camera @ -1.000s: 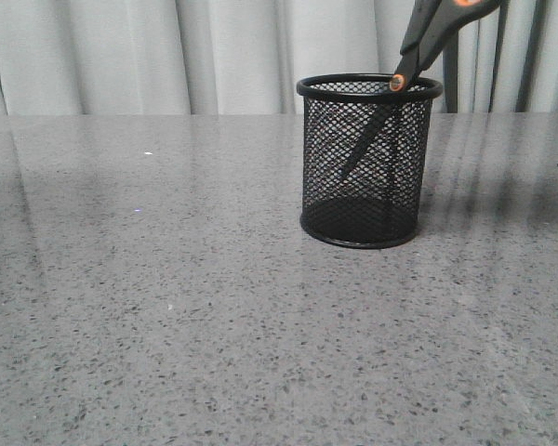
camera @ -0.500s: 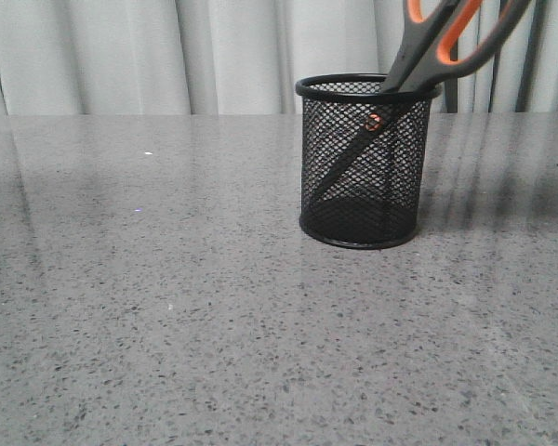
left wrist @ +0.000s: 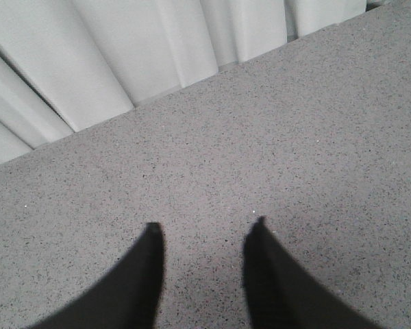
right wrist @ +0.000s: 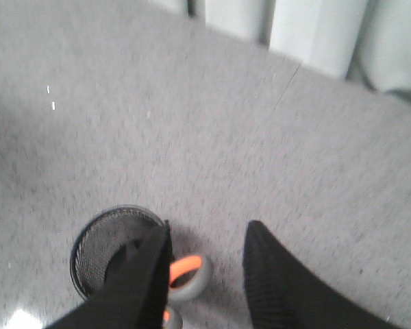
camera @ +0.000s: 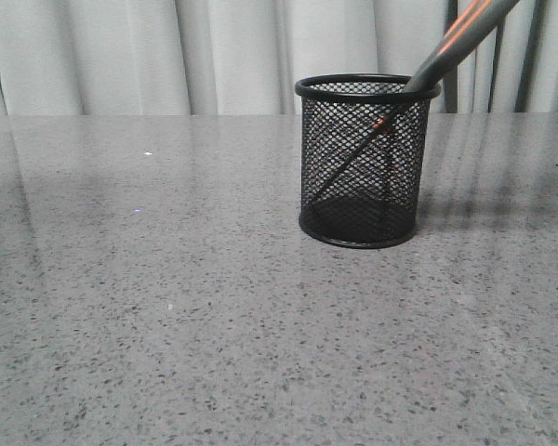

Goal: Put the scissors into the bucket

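Scissors (camera: 418,79): we see them standing tilted inside the bucket, blades down behind the mesh, the orange pivot just under the rim, the grey and orange handles leaning over the rim and out past the top of the front view.

Bucket (camera: 358,163): we find it upright on the bench, black mesh with a solid rim and base ring.

Right gripper (right wrist: 204,236): our right jaws stand parted with bare bench between them; they grasp nothing.

Scissors relative to the right jaws: in the right wrist view the handle loop (right wrist: 187,269) sits just beside one finger, partly hidden behind it. We cannot tell whether they touch.

Bucket relative to the right jaws: the bucket's open mouth (right wrist: 109,240) lies below the jaws and off to one finger's side, that finger covering part of the rim.

Left gripper (left wrist: 205,229): our left jaws are released too, spread apart above bare bench.

Bucket and scissors relative to the left jaws: neither shows in the left wrist view.

Bench (camera: 167,307): grey speckled stone, with a pale curtain (camera: 121,56) hanging behind it.
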You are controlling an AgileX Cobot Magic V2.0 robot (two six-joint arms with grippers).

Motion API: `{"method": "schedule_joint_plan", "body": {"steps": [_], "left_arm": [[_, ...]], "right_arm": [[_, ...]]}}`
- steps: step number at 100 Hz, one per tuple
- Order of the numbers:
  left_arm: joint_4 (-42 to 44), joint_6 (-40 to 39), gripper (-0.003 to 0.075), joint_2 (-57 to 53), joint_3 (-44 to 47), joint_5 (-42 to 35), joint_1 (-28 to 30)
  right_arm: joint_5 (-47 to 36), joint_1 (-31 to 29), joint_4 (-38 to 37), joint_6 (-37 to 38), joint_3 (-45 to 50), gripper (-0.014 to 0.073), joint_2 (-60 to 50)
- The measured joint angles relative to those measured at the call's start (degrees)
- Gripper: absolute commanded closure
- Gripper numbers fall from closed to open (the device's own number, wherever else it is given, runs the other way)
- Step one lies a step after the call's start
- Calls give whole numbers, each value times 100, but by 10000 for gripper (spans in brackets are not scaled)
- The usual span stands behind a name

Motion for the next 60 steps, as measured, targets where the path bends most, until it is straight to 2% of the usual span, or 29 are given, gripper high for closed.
{"method": "schedule_joint_plan", "body": {"steps": [6, 15, 28, 47, 60], "left_arm": [[13, 71, 741, 0, 15, -91, 0], [0, 114, 741, -90, 184, -470, 0], [-148, 138, 741, -527, 829, -1337, 0], [-249, 138, 741, -1888, 2859, -3439, 0], [-309, 140, 741, -3088, 4592, -4739, 0]], "right_arm": [[-278, 0, 58, 21, 136, 668, -240], [-830, 0, 206, 32, 595, 648, -661], [-1917, 0, 297, 40, 1725, 649, -1343], [-4076, 0, 332, 53, 3662, 649, -2570], [-5117, -9, 344, 53, 4897, 649, -3444]]}}
